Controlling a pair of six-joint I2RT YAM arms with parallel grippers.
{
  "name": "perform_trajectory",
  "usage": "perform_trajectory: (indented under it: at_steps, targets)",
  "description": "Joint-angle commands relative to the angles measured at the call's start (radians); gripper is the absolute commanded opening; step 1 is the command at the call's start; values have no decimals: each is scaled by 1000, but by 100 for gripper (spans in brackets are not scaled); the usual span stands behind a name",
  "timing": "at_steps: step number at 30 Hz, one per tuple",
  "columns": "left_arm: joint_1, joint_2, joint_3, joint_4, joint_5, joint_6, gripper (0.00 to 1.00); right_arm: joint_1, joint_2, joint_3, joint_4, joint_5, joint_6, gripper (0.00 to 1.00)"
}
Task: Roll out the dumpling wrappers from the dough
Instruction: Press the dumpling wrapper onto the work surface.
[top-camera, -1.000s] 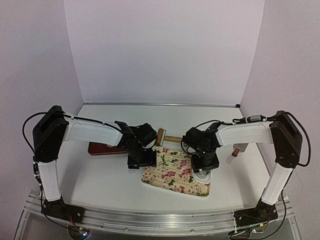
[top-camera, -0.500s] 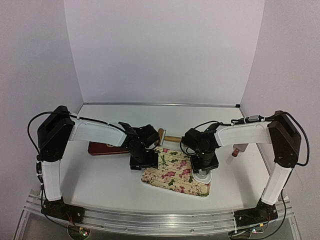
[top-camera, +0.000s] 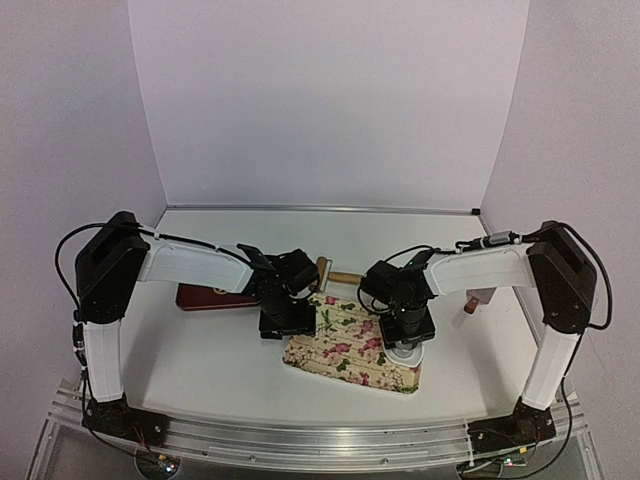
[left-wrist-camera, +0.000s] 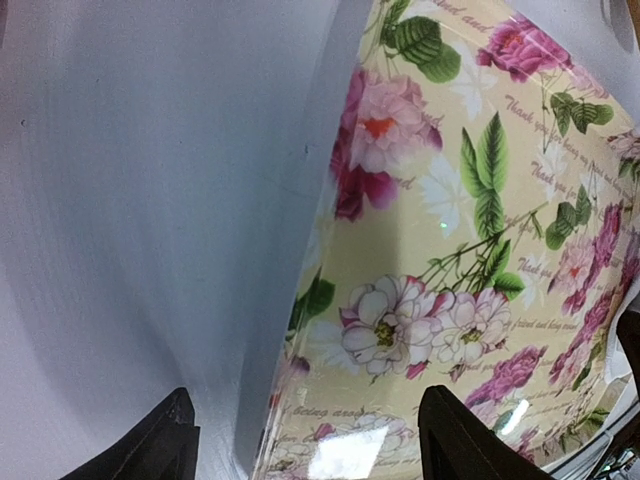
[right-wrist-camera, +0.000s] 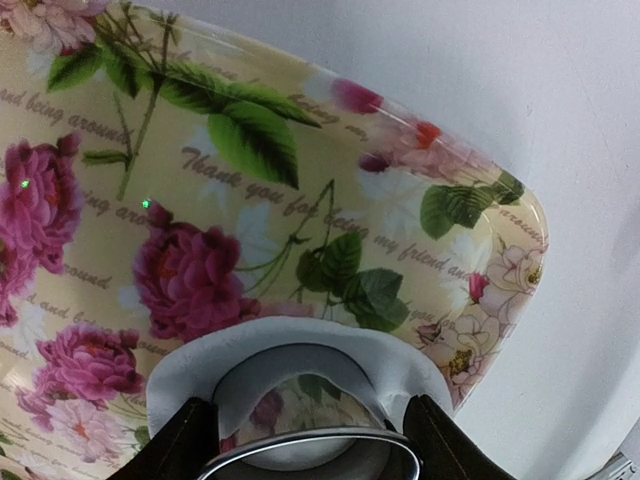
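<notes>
Finds dough (right-wrist-camera: 175, 380) flat on near right end of floral tray (top-camera: 345, 345), with metal ring cutter (right-wrist-camera: 340, 435) standing in it, clamped in right gripper (right-wrist-camera: 305, 440). Records left gripper (left-wrist-camera: 310, 440) spread wide astride tray's left edge, holding nothing. Notes rolling pin (top-camera: 340, 277) just behind tray; dark red board (top-camera: 205, 297) beyond, left.

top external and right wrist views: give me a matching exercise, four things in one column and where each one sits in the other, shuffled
Things
1. shiny metal ring cutter
2. flattened white dough sheet
3. wooden rolling pin
4. dark red flat board

Places
A. on the table, just beyond the floral tray's far edge
B. lying on the floral tray, a round hole cut in it
C. between the right gripper's fingers
D. on the table left of the tray, partly under the left arm

Pairs: 1-C, 2-B, 3-A, 4-D
</notes>
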Motion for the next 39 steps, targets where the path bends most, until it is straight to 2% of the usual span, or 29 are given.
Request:
perform_trajectory:
  at_steps: [1,11,20,25,29,33,39]
  targets:
    - [6,-78,24,10,-31,-5,75,25,224,-158,181,-247,28,0]
    - [6,-138,20,37,-19,-59,75,26,122,27,22,-248,4,0]
    - [6,-218,-82,136,34,-152,75,56,202,244,-77,-252,-25,0]
    - [6,-236,-131,199,65,-193,75,71,217,287,-113,-215,-23,0]
    - [5,-208,-170,291,132,-269,71,70,226,284,-112,-231,-21,0]
    - [-12,-132,-196,425,220,-359,60,71,232,284,-115,-234,-23,0]
    - [-75,6,-83,400,246,-393,54,71,239,285,-117,-251,-28,0]
